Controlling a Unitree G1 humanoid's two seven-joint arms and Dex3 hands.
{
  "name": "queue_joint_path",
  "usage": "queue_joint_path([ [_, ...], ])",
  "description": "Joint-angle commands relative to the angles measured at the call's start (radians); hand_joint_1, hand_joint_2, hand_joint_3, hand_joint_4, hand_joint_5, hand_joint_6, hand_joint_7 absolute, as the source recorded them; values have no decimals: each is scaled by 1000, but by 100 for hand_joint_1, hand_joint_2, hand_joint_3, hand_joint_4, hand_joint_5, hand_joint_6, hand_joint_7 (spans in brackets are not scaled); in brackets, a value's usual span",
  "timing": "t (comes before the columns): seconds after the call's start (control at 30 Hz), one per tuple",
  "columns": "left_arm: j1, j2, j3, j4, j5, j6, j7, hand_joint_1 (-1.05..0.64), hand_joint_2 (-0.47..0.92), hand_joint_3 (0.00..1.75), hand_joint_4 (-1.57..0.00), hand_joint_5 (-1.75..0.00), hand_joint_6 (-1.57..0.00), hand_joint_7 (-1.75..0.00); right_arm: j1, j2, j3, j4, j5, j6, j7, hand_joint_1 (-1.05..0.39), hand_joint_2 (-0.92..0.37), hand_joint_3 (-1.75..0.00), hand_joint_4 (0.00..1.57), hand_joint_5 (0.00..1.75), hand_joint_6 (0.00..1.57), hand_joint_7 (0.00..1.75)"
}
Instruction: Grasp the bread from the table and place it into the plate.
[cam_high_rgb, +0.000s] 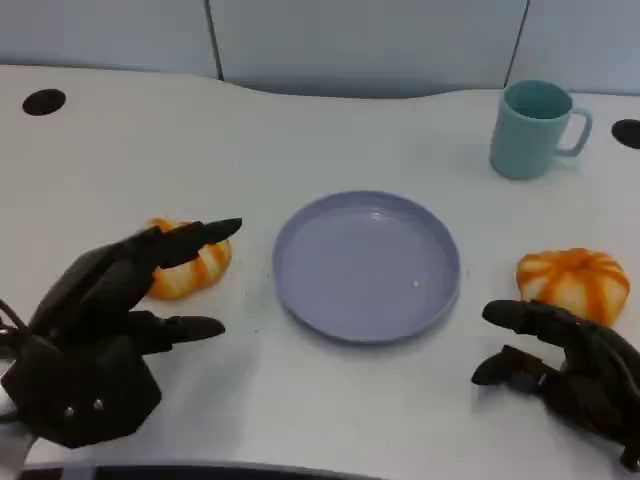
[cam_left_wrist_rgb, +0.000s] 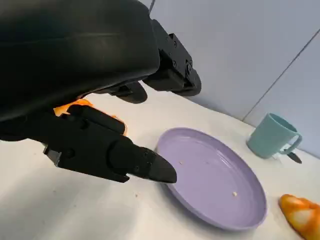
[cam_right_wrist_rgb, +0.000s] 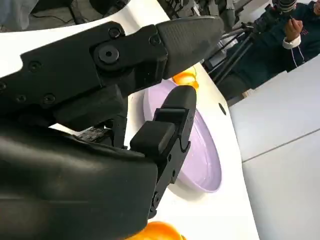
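Fingers (cam_high_rgb: 190, 240) of your left hand (cam_high_rgb: 100, 330) hang apart over the left bread (cam_high_rgb: 195, 270); closing off-centre could shove it away from the plate (cam_high_rgb: 300, 290).

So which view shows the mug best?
The head view: the mug stands whole and upright at the table's far right, handle clear, beyond the plate. The left wrist view also catches the mug, smaller and near the picture's edge. In the right wrist view I cannot make it out behind the right hand.
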Motion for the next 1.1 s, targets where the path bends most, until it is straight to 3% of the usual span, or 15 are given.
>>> queue_joint_path([
  [0.03, -46, 57, -14, -36, 88, 30, 68, -58, 91, 0, -23, -21, -36, -1, 17, -2, 1, 15, -5, 3, -9, -34, -92, -15, 65, 114, 89, 33],
  [0.2, -78, 95, -47, -58, 220, 71, 153, -61, 91, 0, -24, -18, -36, 0, 20, -2, 4, 1, -6, 15, -16, -34, -92, -15, 66, 113, 89, 33],
  [0.63, -154, 132, -146, -85, 423, 258, 191, -66, 92, 1, -14, -9, -28, 0, 20, 2, 5, 0, -5, 4, -18, -34, -92, -14, 68, 110, 89, 33],
  [0.87, -257, 140, -220, 19, 432, 329, 106, -64, 91, 0, -11, -6, -28, 0, 20, 2, 2, 8, 0, 7, -5, -33, -92, -16, 68, 110, 89, 32],
  [1.1, -341, 130, -287, 158, 437, 336, 124, -61, 86, 0, -18, -8, -30, -1, 23, 1, 4, 1, -2, 15, -12, -32, -92, -17, 68, 111, 89, 33],
])
